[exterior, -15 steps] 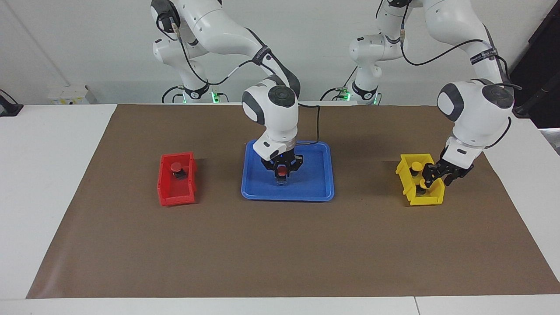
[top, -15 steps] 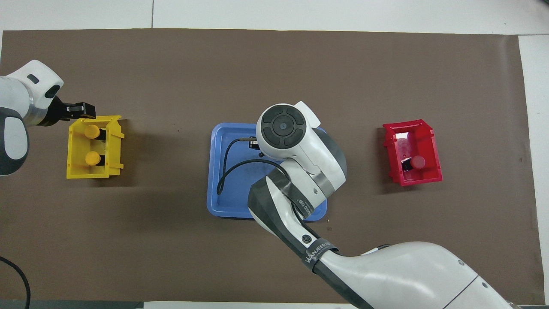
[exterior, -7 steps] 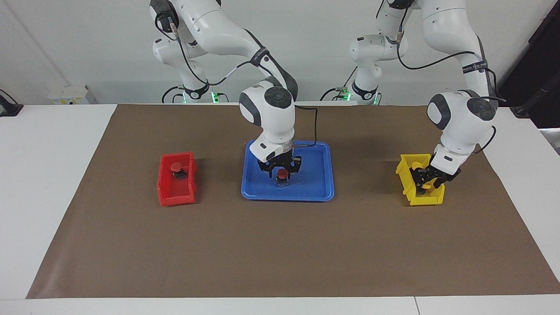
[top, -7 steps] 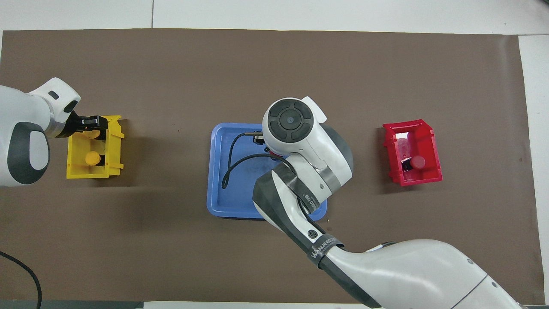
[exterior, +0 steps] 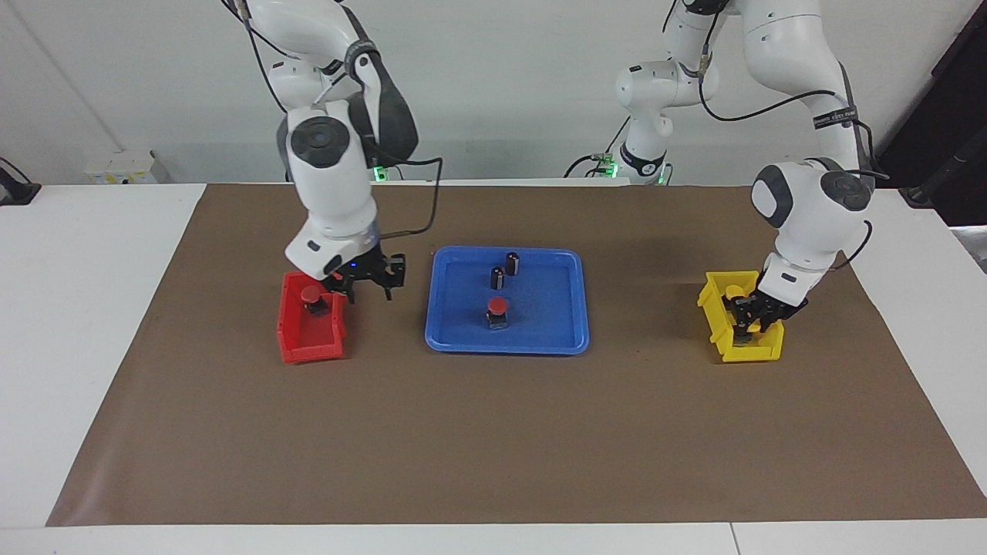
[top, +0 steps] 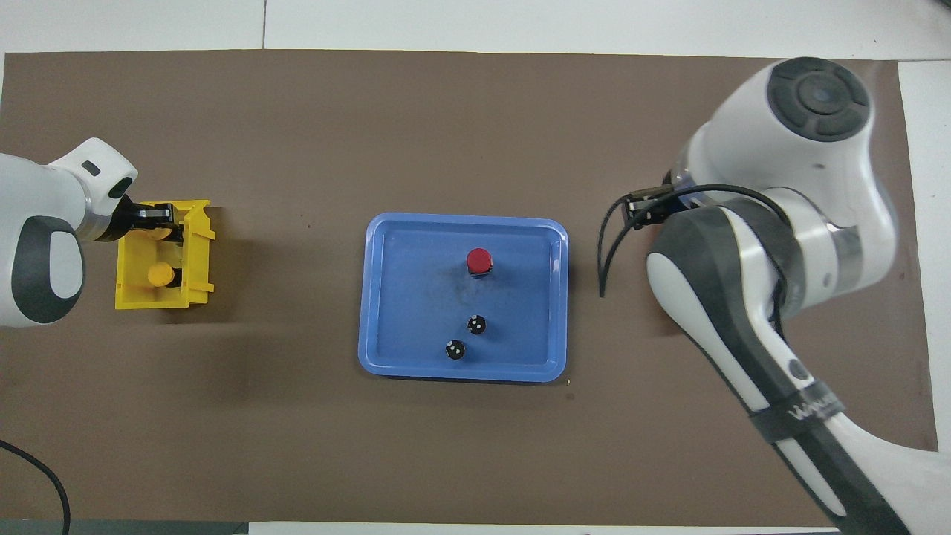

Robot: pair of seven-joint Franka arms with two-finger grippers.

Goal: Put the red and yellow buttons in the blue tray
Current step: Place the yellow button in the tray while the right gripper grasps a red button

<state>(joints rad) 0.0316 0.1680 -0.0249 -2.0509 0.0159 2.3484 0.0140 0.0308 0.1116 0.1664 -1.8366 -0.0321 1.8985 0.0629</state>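
Note:
A red button [exterior: 497, 308] [top: 480, 260] stands alone in the blue tray [exterior: 505, 345] [top: 386, 297]. Another red button [exterior: 310, 294] sits in the red bin [exterior: 311, 339]. My right gripper [exterior: 370, 285] hangs open and empty over that bin's rim on the tray side; in the overhead view the right arm hides the bin. My left gripper [exterior: 746, 322] [top: 165, 223] is down in the yellow bin [exterior: 744, 351] [top: 163, 297], shut on the yellow button farther from the robots. A second yellow button [exterior: 732, 291] [top: 159, 276] stands free in the same bin.
Two small dark capless cylinders [exterior: 513, 264] [top: 476, 324] stand in the tray, nearer to the robots than the red button. A brown mat [exterior: 493, 432] covers the table under the tray and both bins.
My right gripper let go of the red button in the tray, rose and swung over to the red bin. My left gripper came down into the yellow bin and closed on a yellow button.

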